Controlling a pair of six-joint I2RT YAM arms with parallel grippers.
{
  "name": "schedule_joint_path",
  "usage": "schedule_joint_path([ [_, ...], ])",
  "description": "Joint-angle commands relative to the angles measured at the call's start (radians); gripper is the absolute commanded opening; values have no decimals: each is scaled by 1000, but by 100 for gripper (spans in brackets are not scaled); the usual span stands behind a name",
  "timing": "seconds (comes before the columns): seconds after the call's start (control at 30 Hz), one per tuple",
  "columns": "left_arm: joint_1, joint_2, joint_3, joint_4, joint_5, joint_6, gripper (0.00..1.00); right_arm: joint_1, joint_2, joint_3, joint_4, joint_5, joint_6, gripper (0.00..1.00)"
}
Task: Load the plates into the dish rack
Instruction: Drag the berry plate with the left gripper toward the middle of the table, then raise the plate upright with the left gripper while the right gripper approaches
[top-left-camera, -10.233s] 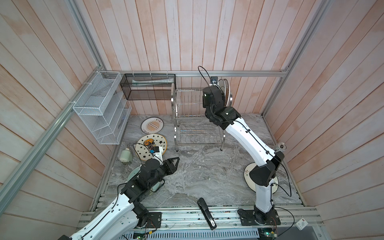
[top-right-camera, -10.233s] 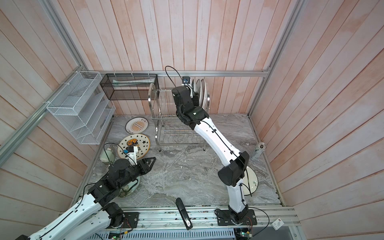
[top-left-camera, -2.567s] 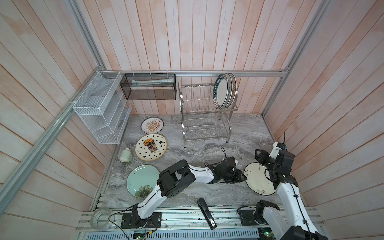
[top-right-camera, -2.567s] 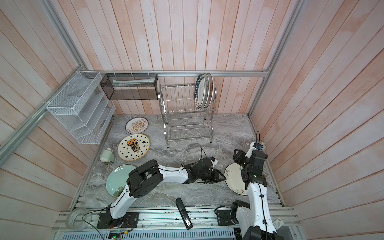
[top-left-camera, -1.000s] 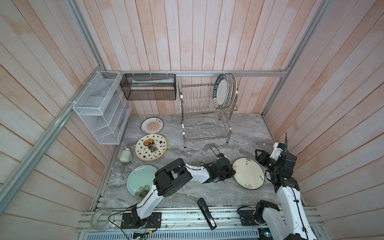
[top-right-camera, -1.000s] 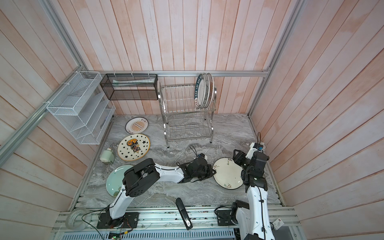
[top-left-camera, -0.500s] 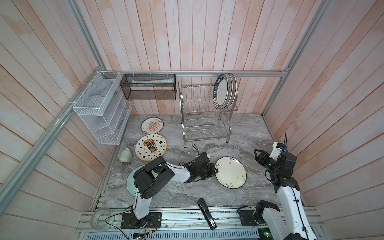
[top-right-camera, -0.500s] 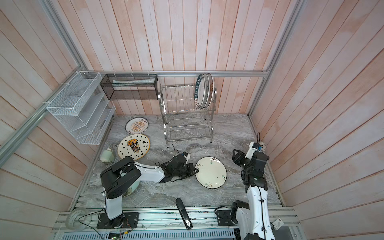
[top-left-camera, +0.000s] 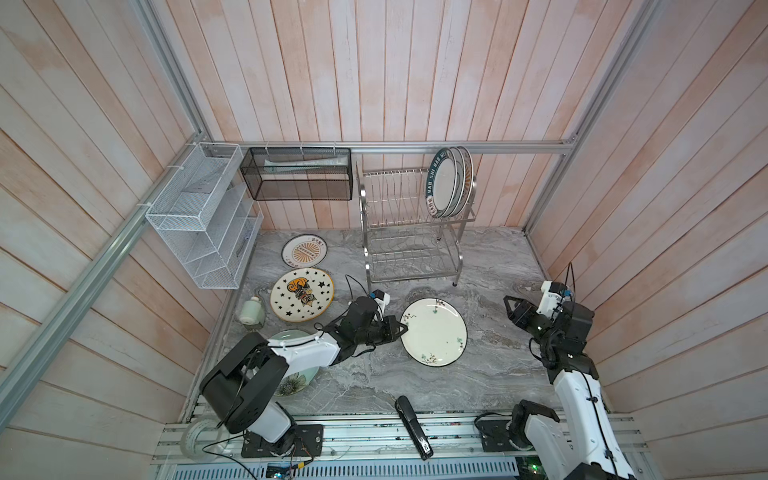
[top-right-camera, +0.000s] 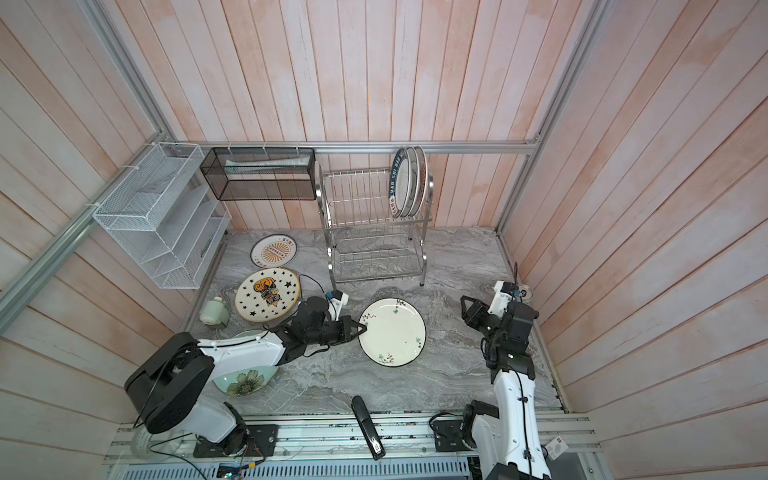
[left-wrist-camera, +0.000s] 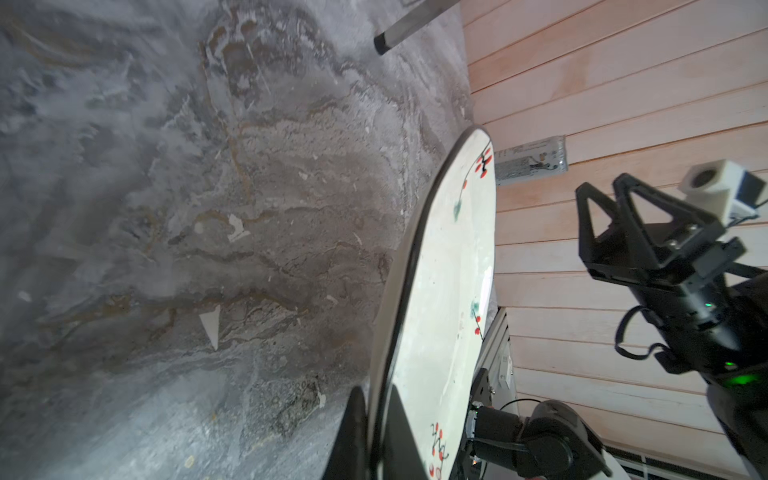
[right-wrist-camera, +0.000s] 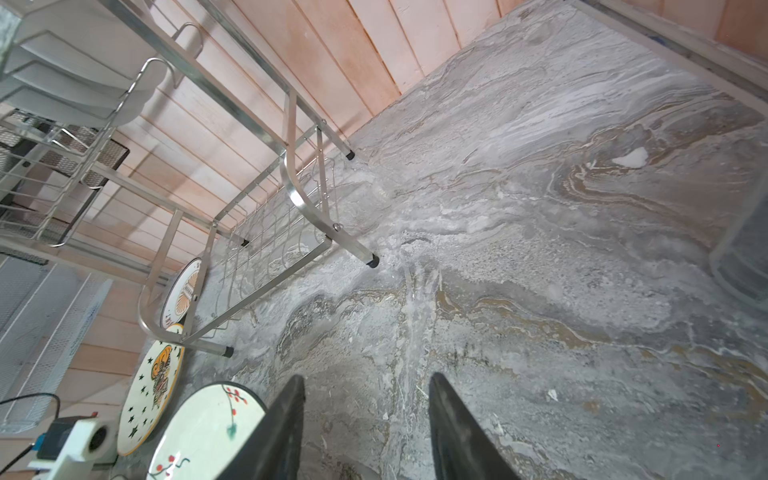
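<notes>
Clenching the blossom plate (top-left-camera: 434, 332) by its rim is the left pincer (left-wrist-camera: 375, 395); right pincer (right-wrist-camera: 365, 376) gapes apart.

Grey marble tabletop (top-left-camera: 498, 257), plates (top-left-camera: 302, 295), dish rack (top-left-camera: 409, 262)

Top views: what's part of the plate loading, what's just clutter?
Job: shiny steel wire dish rack; three upright plates in it; white blossom-print plate, rim pinched by left gripper; cream star-print plate; white sunburst plate; pale green flower plate.
Clutter: white mesh organizer; black mesh basket; pale green jar; black oblong tool.
</notes>
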Motion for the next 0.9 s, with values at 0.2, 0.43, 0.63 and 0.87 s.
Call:
schedule_joint_path([
  [0.2,142,-241,-15,-65,45,47,0,101,76,22,81,-270,-15,51],
  [0.43,240,-349,-57,-128,55,70,0,296,102,10,195,-266,40,57],
  [0.63,279,-383,-88,-117,82,59,0,457,162,-13,330,-213,116,57],
  [0.87,287,-385,-96,-96,88,48,0,590,303,21,407,-144,130,54],
])
